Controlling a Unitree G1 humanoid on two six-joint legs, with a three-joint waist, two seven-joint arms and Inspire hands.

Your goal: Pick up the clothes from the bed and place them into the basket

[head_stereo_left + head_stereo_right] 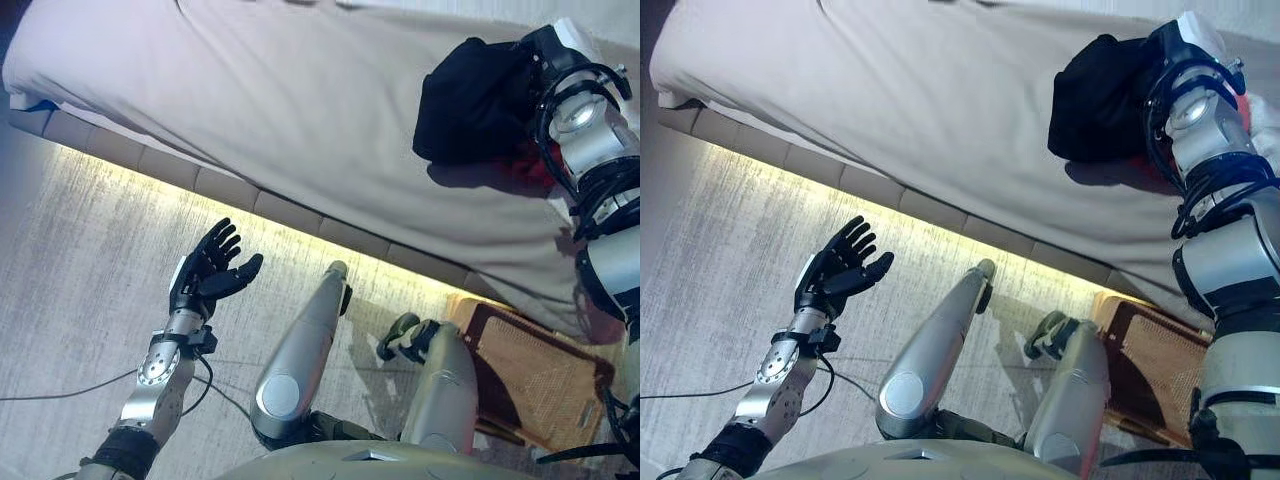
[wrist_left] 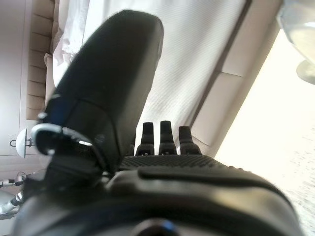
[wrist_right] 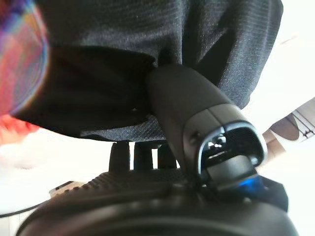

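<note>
while the right hand (image 3: 167, 147) pinches the black garment (image 1: 470, 100) above the bed (image 1: 250, 110), it should lift clear before swinging to the basket (image 1: 530, 380); left hand (image 1: 205, 270) idles, fingers spread.

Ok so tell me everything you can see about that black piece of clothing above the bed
The black garment is a bunched, crumpled lump of dark, finely ribbed fabric, held above the beige bed cover near its right side. The right hand is at it: the right wrist view shows the thumb pressed into its folds, the fingers running under the cloth. A bit of red cloth shows beside it.
</note>
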